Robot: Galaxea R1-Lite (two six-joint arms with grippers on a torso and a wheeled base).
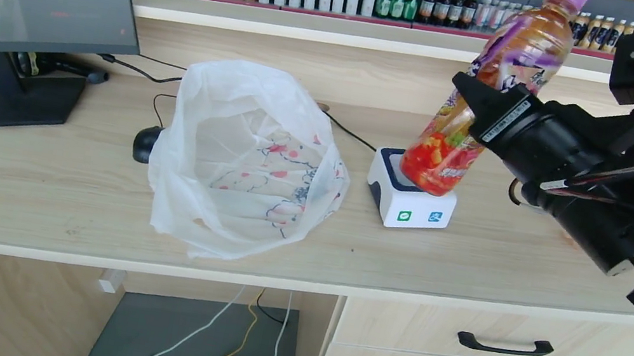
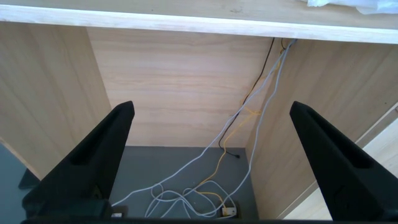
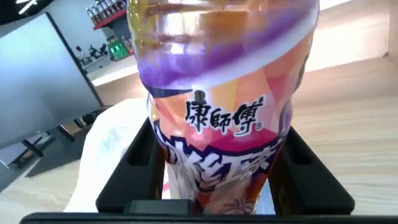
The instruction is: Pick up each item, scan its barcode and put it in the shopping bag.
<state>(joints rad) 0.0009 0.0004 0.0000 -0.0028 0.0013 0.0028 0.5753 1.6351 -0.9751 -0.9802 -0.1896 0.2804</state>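
Orange-and-purple plastic drink bottle (image 1: 522,51), clamped tilted in the right gripper's (image 1: 485,113) jaws at the frame's upper right, hangs base-down just over the white box scanner (image 1: 414,210); best rotate it until its barcode faces the window.

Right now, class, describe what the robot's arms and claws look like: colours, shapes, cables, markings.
The left claw has two flat black wedge-shaped fingers tapering to their tips. The right claw has black, blocky fingers. The right arm is thick black cylinders, with thin cables along it and a white printed label near the wrist.
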